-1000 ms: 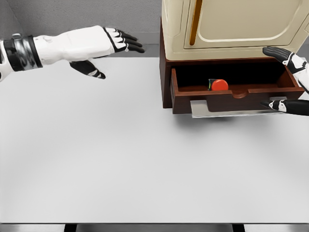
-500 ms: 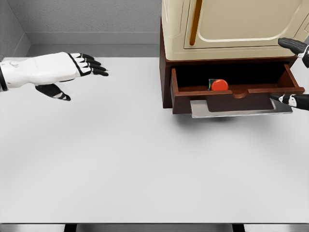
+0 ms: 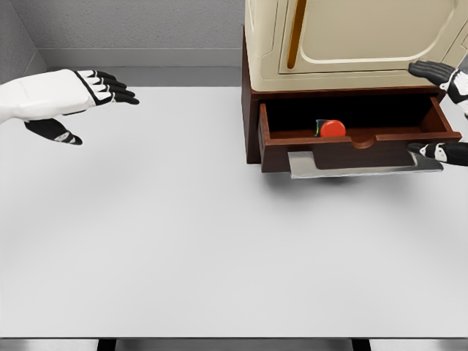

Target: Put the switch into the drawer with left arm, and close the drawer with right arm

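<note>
You had a white table (image 3: 183,241) set against a grey wall (image 3: 139,29), with a narrow grey ledge running along the back edge.

At the far left, your left hand (image 3: 69,99) hung above the table's rear corner. Its fingers (image 3: 113,86) were extended and lay side by side, pointing right, with the thumb dropped below the palm; it held nothing and touched nothing.

Right of centre stood a dark brown cabinet base (image 3: 252,110) carrying a cream appliance (image 3: 351,40) with an amber vertical handle (image 3: 295,33) on its door. The drawer (image 3: 358,139) in that base was pulled out and open. The switch (image 3: 332,129), showing a red round cap with a small green and dark body at its left, lay inside the drawer near the front wall, left of the middle. A grey plate (image 3: 351,164) projected beneath the drawer front.

At the far right edge, your right hand (image 3: 446,110) was only partly in frame. Its upper fingers (image 3: 431,71) reached left over the cabinet top just above the drawer's right end, and its thumb (image 3: 435,151) lay by the drawer's front right corner. The hand was spread wide; whether it touched the drawer could not be determined.
</note>
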Controlling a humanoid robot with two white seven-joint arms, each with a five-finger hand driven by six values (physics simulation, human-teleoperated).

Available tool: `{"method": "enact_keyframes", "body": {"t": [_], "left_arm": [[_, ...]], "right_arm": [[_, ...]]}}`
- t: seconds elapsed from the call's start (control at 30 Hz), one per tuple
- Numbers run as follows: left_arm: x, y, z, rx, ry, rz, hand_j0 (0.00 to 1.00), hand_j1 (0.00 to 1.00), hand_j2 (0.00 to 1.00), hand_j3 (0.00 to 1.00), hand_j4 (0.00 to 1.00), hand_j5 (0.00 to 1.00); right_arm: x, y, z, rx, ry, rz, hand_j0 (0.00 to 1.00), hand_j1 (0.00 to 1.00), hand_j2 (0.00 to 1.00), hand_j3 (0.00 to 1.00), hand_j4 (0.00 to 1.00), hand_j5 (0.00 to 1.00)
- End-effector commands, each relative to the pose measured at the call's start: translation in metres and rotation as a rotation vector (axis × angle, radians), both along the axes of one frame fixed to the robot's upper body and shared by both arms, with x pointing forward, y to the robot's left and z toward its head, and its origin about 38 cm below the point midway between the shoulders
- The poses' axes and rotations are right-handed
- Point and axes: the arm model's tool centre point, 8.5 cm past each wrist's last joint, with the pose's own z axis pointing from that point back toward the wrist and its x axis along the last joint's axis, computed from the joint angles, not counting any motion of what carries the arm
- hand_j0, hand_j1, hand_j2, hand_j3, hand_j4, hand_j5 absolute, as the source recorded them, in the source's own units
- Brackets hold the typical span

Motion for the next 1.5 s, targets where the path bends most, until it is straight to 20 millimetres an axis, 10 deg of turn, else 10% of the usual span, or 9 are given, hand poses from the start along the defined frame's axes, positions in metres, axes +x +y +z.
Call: {"method": "enact_keyframes", "body": {"t": [0.0,0.23,0.67,1.47], "left_arm": [[0.0,0.001,0.001,-0.005,0.001,0.003,1.0,1.0,1.0,1.0,1.0,1.0],[0.0,0.001,0.002,-0.011,0.002,0.004,1.0,1.0,1.0,1.0,1.0,1.0],[0.0,0.001,0.002,-0.013,0.001,0.003,1.0,1.0,1.0,1.0,1.0,1.0],[0.0,0.002,0.006,-0.021,-0.007,0.006,1.0,1.0,1.0,1.0,1.0,1.0]], "right_arm": [[0.0,0.002,-0.001,-0.013,0.014,0.012,0.77,0.77,0.77,0.77,0.77,0.77],[0.009,0.006,0.025,-0.044,-0.049,0.031,0.5,0.5,0.5,0.5,0.5,0.5],[0.025,0.068,0.001,-0.104,0.02,0.217,0.53,0.53,0.53,0.53,0.53,0.53],[0.028,0.123,-0.02,-0.107,0.069,0.373,0.54,0.54,0.54,0.54,0.54,0.54]]}}
